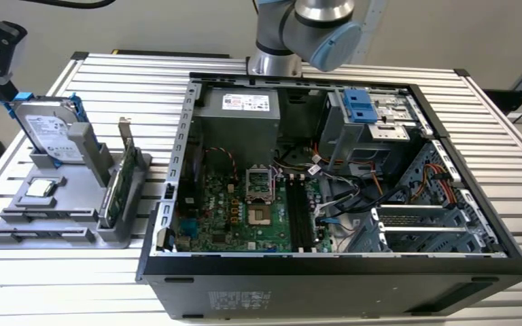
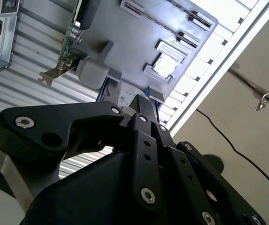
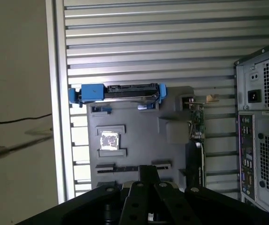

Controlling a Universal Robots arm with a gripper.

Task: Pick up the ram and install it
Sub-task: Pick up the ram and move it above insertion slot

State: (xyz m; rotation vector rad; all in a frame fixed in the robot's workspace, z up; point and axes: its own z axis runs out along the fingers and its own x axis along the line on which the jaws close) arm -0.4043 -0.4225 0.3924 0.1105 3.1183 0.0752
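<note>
Lying open on slatted tabletop (image 1: 107, 68): black computer case (image 1: 334, 278), motherboard (image 1: 234, 210) facing up inside. Sitting just beside it at exterior view's left: grey holder tray (image 1: 25, 219), carrying silver hard drive (image 1: 51, 132) with blue rails leaning upright, green card (image 1: 116, 193) standing on edge, small square chip (image 1: 43, 189) lying flat.

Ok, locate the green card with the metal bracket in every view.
Exterior view: green card upright in the grey holder, on its side facing the computer case.
First wrist view: green card on the holder's edge nearest the case.
Second wrist view: green card on that edge.
Shared landmark: grey holder.
</note>
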